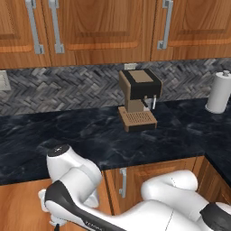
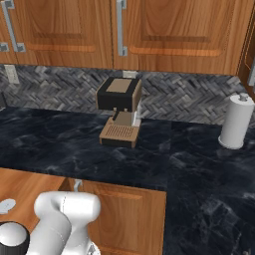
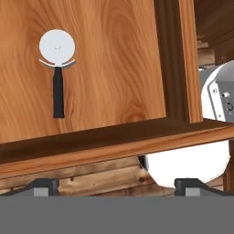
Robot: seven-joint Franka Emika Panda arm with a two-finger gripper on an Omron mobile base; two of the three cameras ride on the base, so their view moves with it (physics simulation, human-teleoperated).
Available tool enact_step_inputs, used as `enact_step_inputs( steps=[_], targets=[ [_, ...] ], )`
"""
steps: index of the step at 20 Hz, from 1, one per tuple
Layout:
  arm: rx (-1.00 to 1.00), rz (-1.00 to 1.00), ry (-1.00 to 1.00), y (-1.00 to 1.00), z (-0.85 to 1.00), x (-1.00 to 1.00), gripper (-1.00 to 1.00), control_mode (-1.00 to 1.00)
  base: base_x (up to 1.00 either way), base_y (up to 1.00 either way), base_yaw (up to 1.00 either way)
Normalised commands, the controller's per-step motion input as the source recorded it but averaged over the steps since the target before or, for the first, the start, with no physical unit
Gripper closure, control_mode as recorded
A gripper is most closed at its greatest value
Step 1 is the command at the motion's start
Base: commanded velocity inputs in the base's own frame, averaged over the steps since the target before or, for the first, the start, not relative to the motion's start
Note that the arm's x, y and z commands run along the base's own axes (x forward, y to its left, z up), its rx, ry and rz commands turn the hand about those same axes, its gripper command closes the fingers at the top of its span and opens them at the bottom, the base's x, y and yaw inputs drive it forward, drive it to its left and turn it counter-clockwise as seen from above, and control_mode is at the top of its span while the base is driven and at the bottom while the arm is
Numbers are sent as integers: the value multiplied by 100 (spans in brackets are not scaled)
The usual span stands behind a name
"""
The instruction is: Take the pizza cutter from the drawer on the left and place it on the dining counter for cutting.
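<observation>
inside the open drawer [image 3: 114, 137] lies one pizza cutter [image 3: 56, 68], flat on the smooth wood-grain floor: a round pale-grey wheel at one end, a thin light curved guard under it, and a straight slim black handle running away from the wheel. it sits toward the left of the drawer floor in the hand view, well apart from the drawer's darker brown raised rim. the gripper [image 3: 116, 185] hangs over the near rim with its two small dark fingertips [image 3: 43, 186] spread wide apart, released and holding nothing, touching neither cutter nor wood. up on the dining counter [image 1: 90, 131], a glossy black slab with faint whitish veins, stands one boxy coffee machine [image 1: 139, 97], brown-bodied with a black top and a ribbed drip tray, and to its far right one upright white paper towel roll [image 1: 219, 92]. behind them runs a grey herringbone-tiled backsplash [image 1: 67, 85], and above it a row of medium-brown wood cabinet doors [image 1: 103, 27] with vertical silver bar handles, three handles counted in the left base view.
</observation>
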Motion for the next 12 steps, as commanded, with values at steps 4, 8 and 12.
enact_step_inputs(
  steps=[4, 8, 12],
  targets=[
    [0, 0, 1, 13, -15, 14, -100, -100, 0, 0, 0],
    [5, 6, 0, 12, -2, 18, -100, -100, 0, 0, 0],
    [4, 11, 0, 14, -12, 29, -100, -100, 0, 0, 0]
  ],
)
